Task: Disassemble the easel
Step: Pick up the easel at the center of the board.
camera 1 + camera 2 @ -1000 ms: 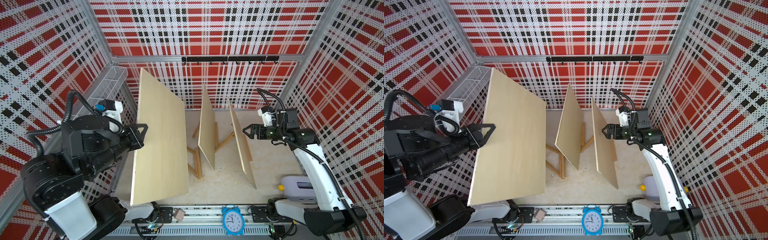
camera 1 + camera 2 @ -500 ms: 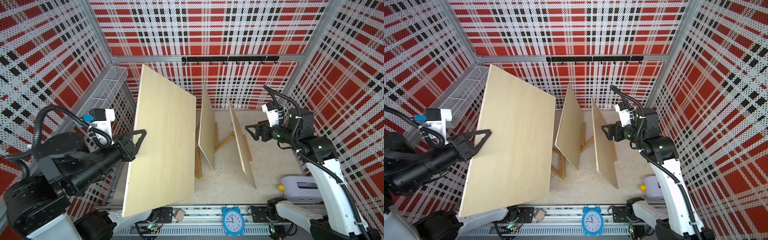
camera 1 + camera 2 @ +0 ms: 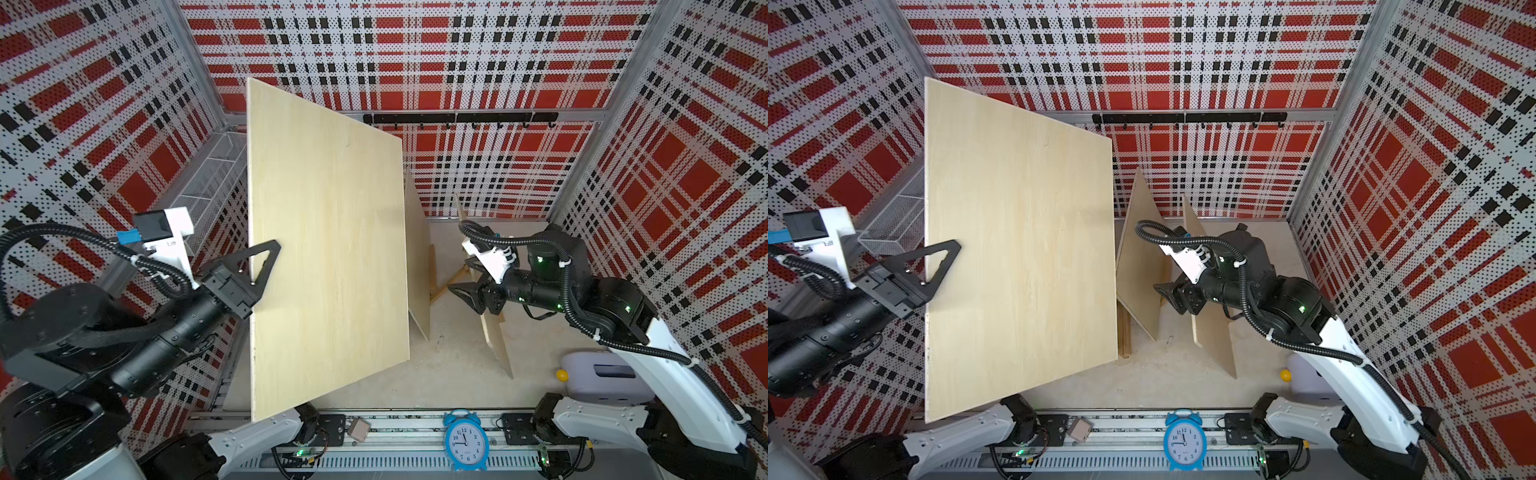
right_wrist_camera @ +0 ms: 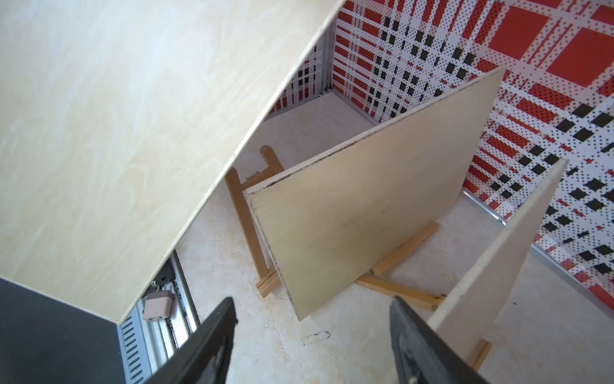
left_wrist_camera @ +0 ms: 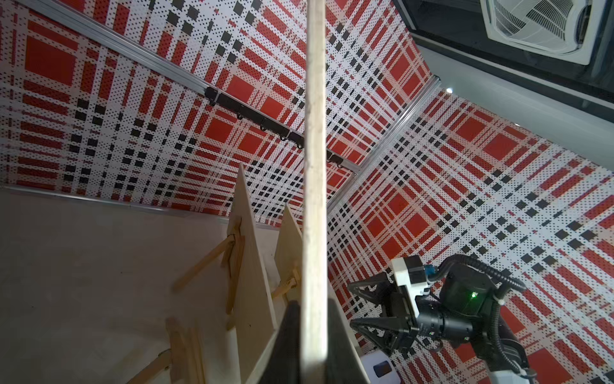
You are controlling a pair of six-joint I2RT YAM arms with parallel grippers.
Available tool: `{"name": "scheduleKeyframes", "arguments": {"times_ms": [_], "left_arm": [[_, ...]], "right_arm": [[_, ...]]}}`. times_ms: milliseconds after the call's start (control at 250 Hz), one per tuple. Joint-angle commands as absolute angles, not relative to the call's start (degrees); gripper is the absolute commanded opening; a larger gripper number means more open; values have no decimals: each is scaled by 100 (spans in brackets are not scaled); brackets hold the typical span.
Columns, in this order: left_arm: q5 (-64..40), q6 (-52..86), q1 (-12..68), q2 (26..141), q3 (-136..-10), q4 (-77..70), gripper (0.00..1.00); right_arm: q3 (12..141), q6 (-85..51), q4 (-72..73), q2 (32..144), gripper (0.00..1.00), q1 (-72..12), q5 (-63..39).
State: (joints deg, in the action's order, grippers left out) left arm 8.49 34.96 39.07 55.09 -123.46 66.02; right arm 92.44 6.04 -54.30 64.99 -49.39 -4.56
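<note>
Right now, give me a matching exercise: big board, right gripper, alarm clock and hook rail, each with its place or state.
1 big board
2 right gripper
3 alarm clock
4 hook rail

A blue, at the front
B open, holding nothing
C clamped by the left gripper
D black, mounted at the back

Pairs: 1-C, 2-B, 3-A, 4-D

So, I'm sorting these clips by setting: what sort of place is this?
Probably a lab robot cell, not a home: plaid perforated walls all round, a robot arm mounted by an aluminium rail.
</note>
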Motion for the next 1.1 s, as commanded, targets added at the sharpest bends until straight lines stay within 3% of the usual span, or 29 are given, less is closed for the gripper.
{"name": "scheduleKeyframes", "arguments": {"times_ms": [0,536,776,1096], "left_arm": [[1015,3470,3872,5197,-12341,4247,0],[1614,2935,3142,5257,-12833,4216,0],[1936,2763,2865,5320,-13117,4815,0],[2300,2534,2836,5486,-13474,5755,0]], "right_arm": [[9108,819,-5285,6538,73,-5490,124],[9008,804,-4431,7514,66,-7655,642],[9124,755,-3915,8170,64,-7798,415],[9595,561,-3503,9281,62,-7796,1358]]}}
